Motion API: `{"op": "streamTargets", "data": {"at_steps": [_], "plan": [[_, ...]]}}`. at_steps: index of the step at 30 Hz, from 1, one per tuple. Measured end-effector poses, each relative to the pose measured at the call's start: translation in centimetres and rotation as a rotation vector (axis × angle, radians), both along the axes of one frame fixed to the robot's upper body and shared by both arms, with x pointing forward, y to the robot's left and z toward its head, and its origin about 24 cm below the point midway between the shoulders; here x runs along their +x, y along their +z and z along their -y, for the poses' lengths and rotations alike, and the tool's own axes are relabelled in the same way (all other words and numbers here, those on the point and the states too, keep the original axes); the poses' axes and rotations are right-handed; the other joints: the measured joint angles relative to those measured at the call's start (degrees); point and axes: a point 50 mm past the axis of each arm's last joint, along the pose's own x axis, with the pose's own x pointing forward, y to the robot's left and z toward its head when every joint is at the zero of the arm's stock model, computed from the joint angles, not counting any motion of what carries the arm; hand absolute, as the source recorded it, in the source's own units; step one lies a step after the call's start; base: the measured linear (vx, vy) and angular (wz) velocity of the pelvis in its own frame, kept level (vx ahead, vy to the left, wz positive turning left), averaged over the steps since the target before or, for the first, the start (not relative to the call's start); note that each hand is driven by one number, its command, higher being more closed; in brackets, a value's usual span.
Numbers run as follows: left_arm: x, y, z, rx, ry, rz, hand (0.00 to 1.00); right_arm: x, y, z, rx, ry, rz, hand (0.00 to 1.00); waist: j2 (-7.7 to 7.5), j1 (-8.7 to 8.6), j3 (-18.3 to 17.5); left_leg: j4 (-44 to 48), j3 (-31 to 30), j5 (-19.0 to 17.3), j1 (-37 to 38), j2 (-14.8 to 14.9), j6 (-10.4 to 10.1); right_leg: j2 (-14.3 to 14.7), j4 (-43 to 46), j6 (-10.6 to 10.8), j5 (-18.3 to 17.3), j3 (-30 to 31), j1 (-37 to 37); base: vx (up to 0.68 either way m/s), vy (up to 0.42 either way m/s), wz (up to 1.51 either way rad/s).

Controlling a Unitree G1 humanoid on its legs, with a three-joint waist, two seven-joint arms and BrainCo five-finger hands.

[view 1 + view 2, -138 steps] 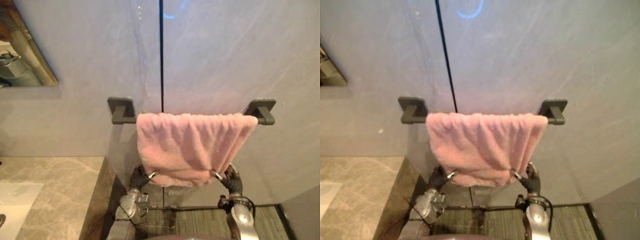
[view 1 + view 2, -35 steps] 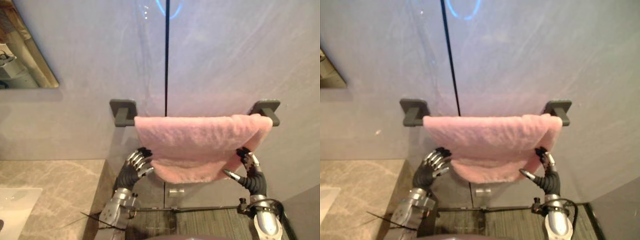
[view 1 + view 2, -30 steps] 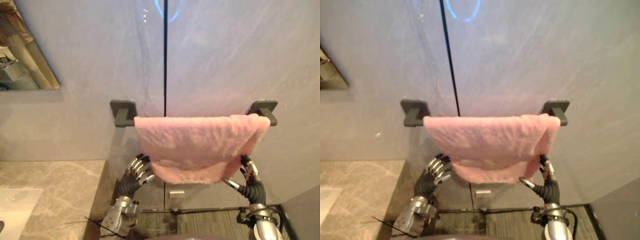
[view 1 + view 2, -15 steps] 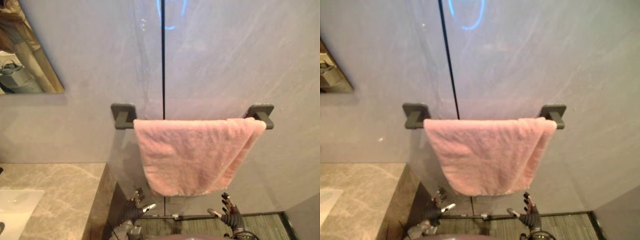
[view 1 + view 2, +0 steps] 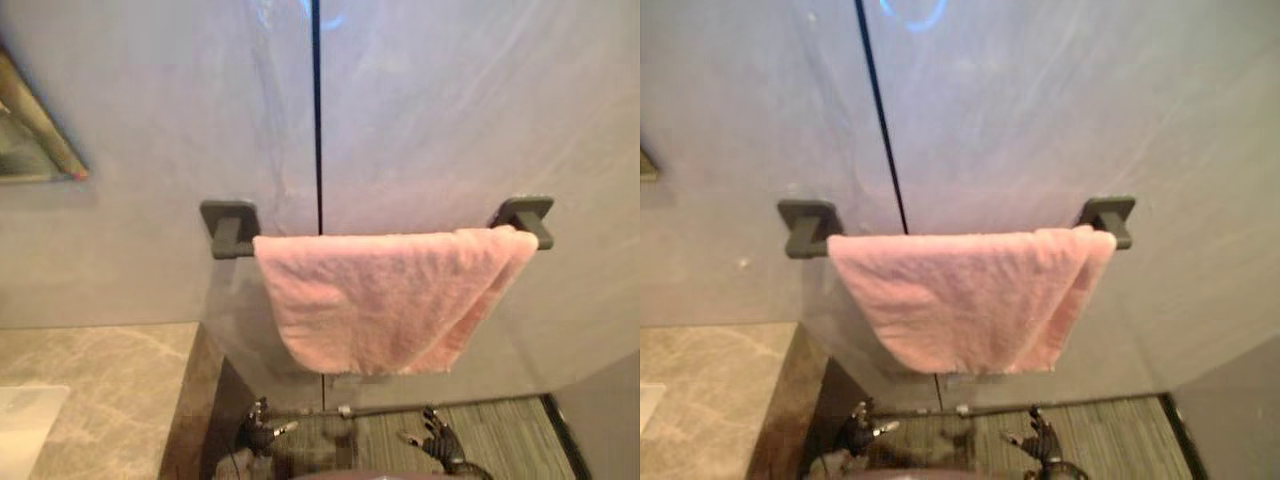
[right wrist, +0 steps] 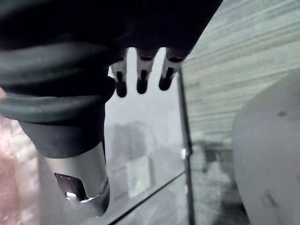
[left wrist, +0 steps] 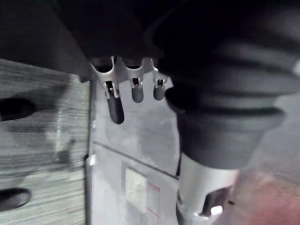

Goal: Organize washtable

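Over the dark grey wall-mounted towel bar [image 5: 228,230] hangs the pink fluffy towel [image 5: 385,300]. Its long axis runs along the bar. It sits toward the bar's right end: right edge doubled up against the right bracket, short bare stretch at the left bracket. Both hands are straight below it, clear of the cloth. Left hand [image 5: 262,435] is under the lower left corner, right hand [image 5: 438,445] under the lower right, about equally near. Fingers [image 7: 115,105] are straight on both, nothing held. My read: re-centring means reaching up, then sliding it toward the left bracket.
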Motion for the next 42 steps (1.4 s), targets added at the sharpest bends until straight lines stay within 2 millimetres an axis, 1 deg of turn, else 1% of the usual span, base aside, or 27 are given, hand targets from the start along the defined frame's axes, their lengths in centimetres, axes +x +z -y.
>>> {"op": "streamTargets", "data": {"at_steps": [2, 3, 4, 5, 7, 9, 10, 11, 13, 15, 17, 19, 20, 21, 22, 23, 24, 26, 29, 31, 33, 34, 35, 36, 37, 38, 42], "plan": [[0.9, 0.2, -0.2, 0.011, 0.018, 0.013, 0.0, 1.2, 0.2, -0.6, 0.005, 0.023, 0.018, 0.0, 0.03, 0.9, 1.3, 2.7, 0.1, -0.4, -4.1, 2.0, 0.1, 1.2, 0.2, 1.9, 2.2, 1.0, -3.0, -0.04, -0.025, -0.07], [0.9, 0.2, -0.2, 0.009, 0.023, 0.014, 0.0, 1.3, 0.2, -0.7, 0.004, 0.027, 0.019, 0.0, 0.54, 0.93, 1.8, 3.0, 0.1, -0.3, -4.8, 2.9, 0.2, 1.4, 2.5, 0.7, 1.4, 0.8, -3.4, 0.04, 0.006, 0.24], [1.0, 0.1, 0.2, 0.002, 0.025, 0.012, 0.0, 1.2, 0.1, -0.9, 0.005, 0.027, 0.016, 0.0, 0.96, 0.96, 2.0, 3.6, -1.1, -0.3, -4.6, 3.1, 0.1, 0.2, 11.8, -0.6, -2.4, -0.1, -4.3, 0.08, -0.04, 0.48], [1.0, 0.1, 0.1, 0.012, 0.019, 0.012, 0.0, 0.8, -0.1, -0.9, 0.006, 0.031, -0.003, 0.0, 0.84, 1.07, 1.9, 4.8, -2.3, -0.3, -5.4, 3.3, 0.1, -1.8, 19.0, 0.4, -4.4, 0.1, -3.9, 0.08, -0.04, 0.56], [1.2, 0.2, -0.5, 0.035, 0.016, 0.016, 0.0, 1.0, -0.1, -1.0, 0.006, 0.034, 0.0, 0.0, 0.42, 1.31, 1.6, 8.2, -4.2, -0.2, -8.6, 4.2, 0.0, -5.3, 24.4, 0.8, -4.9, 2.2, -2.7, -0.02, -0.235, 0.54], [1.1, 0.2, -1.0, 0.044, 0.035, 0.009, 0.0, 1.5, 0.1, -1.1, 0.004, 0.044, 0.013, 0.0, -0.17, 1.46, 1.0, 11.7, -6.0, 0.1, -13.0, 5.9, -0.4, -8.1, 23.5, 0.1, -4.2, 5.5, -0.6, -0.1, -0.378, 0.42], [1.4, 0.2, -1.4, 0.054, 0.035, 0.008, 0.0, 1.7, 0.1, -1.3, 0.003, 0.058, 0.019, 0.0, -0.54, 1.91, 0.8, 13.4, -7.4, 1.0, -16.0, 7.1, -1.9, -9.3, 20.2, -2.0, 0.9, 7.8, 1.0, -0.16, -0.467, 0.36], [1.8, 0.1, -1.8, 0.067, 0.033, 0.0, 0.0, 2.1, 0.2, -1.4, -0.004, 0.078, 0.021, 0.0, -0.14, 2.22, 0.7, 13.7, -9.6, 2.3, -18.3, 8.5, -4.0, -7.5, 15.9, 0.9, 0.6, 10.2, 2.6, -0.19, -0.486, 0.29], [1.5, -0.2, -1.2, 0.059, 0.042, -0.019, 0.0, 2.9, 0.5, -1.1, -0.034, 0.123, 0.035, 0.0, 2.4, 2.6, 0.5, 12.3, -12.9, 3.8, -19.2, 11.6, -4.4, -3.0, 15.0, 2.4, -2.3, 11.3, 2.8, -0.25, -0.51, 0.12], [1.6, -0.2, -0.8, 0.053, 0.038, -0.013, 0.0, 3.2, 0.7, -0.9, -0.055, 0.139, 0.049, 0.0, 1.94, 2.47, 0.1, 12.4, -13.7, 6.8, -20.3, 13.2, -6.0, -1.8, 16.6, 4.7, -8.9, 12.4, 3.1, -0.23, -0.506, 0.33], [2.0, 0.0, -0.6, 0.052, 0.053, 0.006, 0.0, 3.7, 1.2, -1.0, -0.064, 0.138, 0.079, 0.0, 1.38, 2.68, -0.1, 12.8, -15.2, 8.3, -21.7, 13.6, -7.3, -0.6, 15.9, 4.7, -16.1, 9.8, 4.4, -0.23, -0.469, 0.55], [2.0, 0.0, -0.1, 0.038, 0.057, 0.007, 0.0, 4.3, 1.6, -1.1, -0.073, 0.129, 0.107, 0.0, 2.96, 2.35, 0.3, 9.2, -17.2, 15.8, -22.8, 15.6, -6.2, 2.8, 15.3, 1.7, -19.6, 4.4, 5.6, -0.25, -0.377, 0.9], [2.1, 0.0, 0.4, 0.026, 0.053, 0.005, 0.0, 4.2, 1.5, -1.1, -0.078, 0.123, 0.106, 0.0, 3.57, 2.19, 0.7, 3.0, -15.8, 26.0, -22.2, 16.0, -3.4, 4.7, 15.4, 0.9, -19.2, 0.7, 5.9, -0.36, -0.405, 1.27], [2.7, 0.3, 0.5, 0.026, 0.051, 0.028, 0.0, 3.8, 1.3, -1.3, -0.069, 0.107, 0.093, 0.0, 2.6, 2.69, 1.3, 6.5, -10.5, 23.0, -22.8, 15.2, -4.6, 4.6, 15.3, -2.9, -18.9, -3.3, 6.0, -0.34, -0.392, 1.31], [2.9, 0.4, 0.6, 0.024, 0.048, 0.032, 0.0, 3.6, 1.2, -1.2, -0.07, 0.101, 0.085, 0.0, 2.54, 2.69, 1.4, 10.6, -8.2, 17.6, -23.2, 14.1, -3.6, 4.6, 15.1, -4.4, -19.2, -5.2, 6.3, -0.24, -0.298, 1.4], [2.6, 0.2, 0.9, 0.02, 0.039, 0.019, 0.0, 3.5, 1.2, -0.8, -0.074, 0.081, 0.082, 0.0, 2.73, 1.76, 1.7, 16.4, -4.8, 9.4, -24.1, 11.7, 1.3, 4.3, 15.0, -6.2, -19.9, -8.8, 6.6, -0.16, -0.207, 1.14], [2.8, 0.3, 1.0, 0.02, 0.031, 0.027, 0.0, 3.3, 1.1, -0.6, -0.074, 0.065, 0.077, 0.0, 2.33, 1.51, 1.9, 18.1, -4.8, 7.3, -24.7, 10.5, 2.8, 3.5, 15.0, -6.8, -20.3, -11.2, 6.5, -0.2, -0.183, 1.26], [3.2, 0.5, 1.0, 0.019, 0.031, 0.04, 0.0, 2.2, 0.5, 0.0, -0.073, 0.03, 0.036, 0.0, 0.83, 1.49, 2.0, 31.1, -2.6, -0.1, -24.1, 5.9, 0.9, 0.0, 14.9, -7.3, -20.3, -17.6, 5.5, -0.2, -0.154, 0.87], [2.5, -0.2, 1.0, 0.02, 0.023, -0.015, 0.0, 0.0, -0.8, 0.0, -0.059, 0.016, -0.063, 0.0, 0.76, 0.39, 1.8, 35.5, 3.0, -10.8, -18.8, 5.4, 1.0, -0.2, 14.3, -7.9, -19.5, -24.0, 4.8, -0.12, -0.074, 1.08], [2.2, -0.5, 0.8, 0.028, 0.016, -0.037, 0.0, 0.1, -0.8, 0.3, -0.067, 0.011, -0.066, 0.0, 0.87, -0.53, 1.7, 30.5, 7.3, -13.4, -15.9, 5.5, 1.6, 0.0, 14.2, -7.9, -19.3, -27.7, 4.9, -0.04, -0.017, 1.33], [1.9, -0.6, 0.1, 0.055, -0.001, -0.048, 0.0, -0.1, -1.2, 0.2, -0.056, -0.005, -0.092, 0.0, -1.27, -1.06, 1.1, 20.0, 6.6, -8.3, -13.1, 1.6, 2.9, -0.2, 10.6, -7.1, -16.0, -28.4, 5.7, -0.02, -0.004, 1.09], [1.6, -0.7, -0.2, 0.063, 0.0, -0.059, 0.0, -0.1, -1.3, 0.0, -0.051, -0.004, -0.097, 0.0, -1.35, -0.47, 0.8, 13.4, 6.2, -4.5, -10.3, 0.1, 3.0, 0.5, 8.3, -6.8, -12.7, -27.8, 6.4, 0.01, -0.011, 0.36], [0.7, -1.1, -0.2, 0.068, -0.004, -0.093, 0.0, 0.1, -1.2, -0.1, -0.046, 0.002, -0.089, 0.0, 0.44, -0.64, 0.5, 4.9, 5.2, 0.2, -6.5, 0.0, 3.1, 2.4, 6.2, -6.6, -8.9, -26.5, 6.8, 0.0, 0.001, 0.22], [0.3, -1.3, -0.4, 0.076, -0.005, -0.107, 0.0, 0.1, -1.2, -0.3, -0.042, 0.003, -0.087, 0.0, 1.5, -0.85, 0.6, 3.0, 4.8, 1.4, -5.7, 0.1, 3.0, 3.0, 4.7, -6.6, -9.2, -25.2, 7.0, -0.02, -0.001, 0.16], [0.1, -1.4, -0.7, 0.08, 0.003, -0.121, 0.0, 0.2, -1.2, -0.4, -0.038, 0.009, -0.083, 0.0, 1.0, -0.84, 0.3, 1.3, 4.7, 2.3, -4.7, -0.2, 2.9, 2.9, -0.8, -6.6, -9.5, -23.4, 8.1, -0.07, -0.059, 0.11], [-0.1, -1.5, -1.1, 0.092, -0.002, -0.135, 0.0, 0.3, -1.3, -0.7, -0.036, 0.029, -0.091, 0.0, 0.58, -1.01, 0.6, -1.2, 4.2, 3.8, -3.3, -1.4, 2.5, 1.8, -5.8, -5.3, -4.6, -22.2, 9.5, -0.07, -0.072, 0.06], [-1.1, -2.0, -1.2, 0.095, -0.013, -0.175, 0.0, 0.6, -1.4, -0.2, -0.054, 0.053, -0.102, 0.0, 2.02, -0.94, 0.6, -7.0, 3.4, 6.2, -0.3, -2.1, 1.4, 2.2, -5.2, -4.6, -4.4, -20.1, 8.8, -0.1, -0.018, -0.25]]}}
